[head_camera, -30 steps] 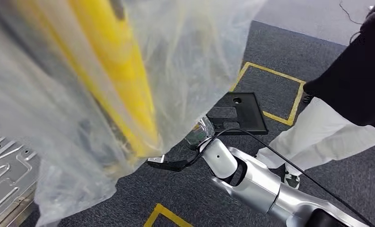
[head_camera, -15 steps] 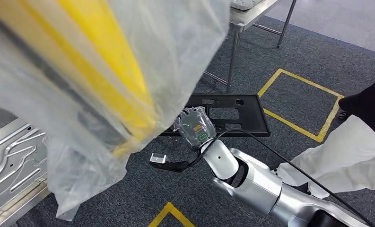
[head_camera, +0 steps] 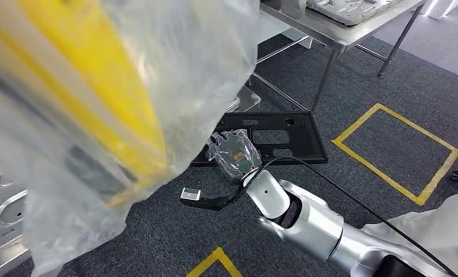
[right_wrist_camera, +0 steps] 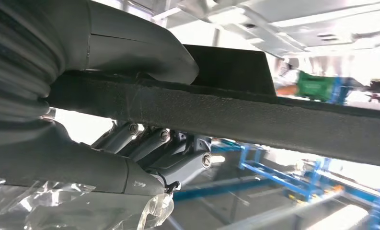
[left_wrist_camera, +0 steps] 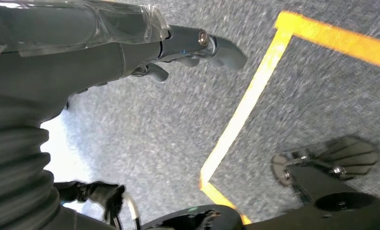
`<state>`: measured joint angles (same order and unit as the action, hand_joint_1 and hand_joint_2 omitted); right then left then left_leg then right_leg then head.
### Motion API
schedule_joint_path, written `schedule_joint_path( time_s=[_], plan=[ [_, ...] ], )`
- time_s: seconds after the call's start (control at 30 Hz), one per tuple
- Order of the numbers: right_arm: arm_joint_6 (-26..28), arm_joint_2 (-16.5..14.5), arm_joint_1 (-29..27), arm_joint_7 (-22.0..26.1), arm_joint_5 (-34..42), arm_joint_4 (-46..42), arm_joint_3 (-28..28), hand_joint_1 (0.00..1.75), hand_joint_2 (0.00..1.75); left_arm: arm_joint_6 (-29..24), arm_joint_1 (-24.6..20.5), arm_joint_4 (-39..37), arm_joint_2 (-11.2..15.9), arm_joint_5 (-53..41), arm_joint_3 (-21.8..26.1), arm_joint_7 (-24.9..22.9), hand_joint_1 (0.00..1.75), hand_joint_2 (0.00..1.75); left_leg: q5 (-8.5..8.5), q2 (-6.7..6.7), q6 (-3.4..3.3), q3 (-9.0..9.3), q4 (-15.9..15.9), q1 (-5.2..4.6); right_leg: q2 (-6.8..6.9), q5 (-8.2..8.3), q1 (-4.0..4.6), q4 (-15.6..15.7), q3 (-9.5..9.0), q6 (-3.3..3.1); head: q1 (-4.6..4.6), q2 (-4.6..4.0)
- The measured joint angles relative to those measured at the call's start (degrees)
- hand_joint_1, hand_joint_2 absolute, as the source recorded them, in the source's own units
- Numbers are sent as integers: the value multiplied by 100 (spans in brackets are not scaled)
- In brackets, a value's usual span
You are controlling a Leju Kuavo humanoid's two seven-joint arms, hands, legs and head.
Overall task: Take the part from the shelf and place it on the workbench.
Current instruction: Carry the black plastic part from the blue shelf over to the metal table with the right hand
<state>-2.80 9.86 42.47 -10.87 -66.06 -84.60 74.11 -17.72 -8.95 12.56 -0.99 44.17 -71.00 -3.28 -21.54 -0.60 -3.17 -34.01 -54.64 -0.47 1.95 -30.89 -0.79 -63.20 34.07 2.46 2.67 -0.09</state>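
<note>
Black flat part (head_camera: 272,140), a plastic frame with rectangular cut-outs and a round hole, hangs level above the grey carpet (head_camera: 365,75), carried at its near edge by the right hand (head_camera: 236,154). In the right wrist view the part (right_wrist_camera: 255,120) shows as a thick dark edge running across, with the thumb (right_wrist_camera: 144,52) pressed on one face and the darker fingers (right_wrist_camera: 154,143) curled against the other, so the right hand (right_wrist_camera: 130,120) is grasping the part. That hand is wrapped in clear crinkled film, and a black cable (head_camera: 353,199) loops from the wrist back along the silver right arm (head_camera: 307,222).

Beyond the part, further from the robot, stands the metal bench (head_camera: 330,26) on thin legs, with pale pressed metal pieces on its top; the part is not on it but lower and nearer. To the right of the part a square of yellow tape (head_camera: 397,147) is marked on the carpet, and another corner of yellow tape (head_camera: 212,262) lies nearer than the part. A large sheet of clear plastic (head_camera: 174,69) over something yellow (head_camera: 99,98) hangs blurred to the left of the part, overlapping its left end. Lower left of that, a silver pressed metal sheet (head_camera: 4,219) shows at the edge.

The left hand (left_wrist_camera: 130,52) hangs over the carpet beside a yellow tape line (left_wrist_camera: 245,110), holding nothing; its fingers (left_wrist_camera: 216,45) lie loosely extended and released, also under clear film. A white trouser leg (head_camera: 434,239) of a person shows right of the part, near the arm.
</note>
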Motion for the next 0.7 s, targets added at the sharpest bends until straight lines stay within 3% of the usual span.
schedule_joint_path(
  time_s=[0.07, 0.1, 0.13, 0.2, 0.27, 0.33, 0.37, 0.4, 0.47, 0.53, 0.6, 0.63, 0.67, 0.7],
  plan=[
    [-33, 4, -4, 19, 1, 13, 20, 175, 175, 9, 1, -1, -7, 6, 6, -2, 0, 175, -7, -131, -33, 11, 0, 8, -141, -282, 2, -787, 445, 7, -17, 0],
    [-46, 7, -8, 32, 2, 23, 32, 175, 175, 15, 9, -1, -10, 7, 8, -2, 0, 175, -12, -211, -36, 16, -2, 10, -158, -292, 1, -997, 597, 9, -19, 0],
    [-56, 8, -11, 46, 4, 33, 43, 175, 175, 19, 17, -1, -14, 7, 9, -3, 0, 175, -15, -295, -35, 23, -4, 13, -166, -190, 0, -988, 647, 7, -21, 0],
    [-60, 0, -10, 78, 9, 48, 63, 175, 175, 21, 22, 0, -22, 6, 11, -6, 0, 175, -29, -467, -14, 43, -10, 30, -269, 259, -13, -346, 428, -3, -23, 0],
    [-55, -14, -8, 102, 14, 66, 83, 175, 175, 21, 4, 1, -33, 6, 13, -15, 0, 175, -54, -622, 33, 39, -36, 26, -505, 598, -38, 415, 109, -20, -28, 0],
    [-45, -39, -10, 113, 16, 87, 102, 175, 175, 20, -7, 1, -41, 7, 15, -35, 0, 175, -66, -752, 94, 11, -48, 28, -579, 653, -31, 680, -7, -57, -32, 0],
    [-41, -58, -9, 114, 16, 99, 106, 175, 175, 17, -2, 1, -42, 8, 16, -51, 0, 175, -65, -811, 123, -5, -42, 44, -509, 655, -27, 685, -12, -88, -31, 0],
    [-38, -80, -3, 114, 16, 110, 108, 175, 175, 14, 8, 0, -39, 8, 16, -64, 0, 175, -79, -795, 153, -21, -63, 51, -448, 657, -24, 694, -18, -121, -33, 0],
    [-33, -118, 16, 113, 16, 130, 108, 175, 175, 5, 13, -1, -33, 8, 18, -83, 0, 175, -248, -517, 223, -167, -356, 43, -320, 660, -39, 713, -38, -189, -11, 0],
    [-29, -132, 23, 111, 15, 149, 109, 175, 175, -3, -7, -1, -27, 8, 19, -85, 0, 175, -596, -175, 292, -540, -1101, 44, -185, 638, -35, 716, -58, -233, 13, 0],
    [-28, -134, 21, 110, 14, 174, 119, 175, 175, -5, -11, -1, -19, 14, 20, -85, 0, 175, -797, -79, 331, -893, -1753, 63, -39, 608, -30, 715, -78, -242, 15, 0],
    [-28, -136, 20, 110, 14, 186, 126, 175, 175, -5, -3, -1, -15, 19, 20, -85, 0, 175, -744, -64, 340, -924, -1784, 68, 31, 590, -30, 714, -94, -238, 15, 0],
    [-28, -140, 21, 110, 14, 196, 133, 175, 175, -5, 5, -1, -12, 27, 21, -86, 0, 175, -592, -39, 339, -830, -1571, 70, 100, 570, -30, 714, -118, -229, 16, 0],
    [-27, -148, 24, 110, 14, 206, 138, 175, 175, -5, 10, -2, -7, 38, 22, -86, 0, 175, -380, 29, 327, -631, -1165, 65, 165, 547, -29, 714, -151, -215, 16, 0]
  ],
)
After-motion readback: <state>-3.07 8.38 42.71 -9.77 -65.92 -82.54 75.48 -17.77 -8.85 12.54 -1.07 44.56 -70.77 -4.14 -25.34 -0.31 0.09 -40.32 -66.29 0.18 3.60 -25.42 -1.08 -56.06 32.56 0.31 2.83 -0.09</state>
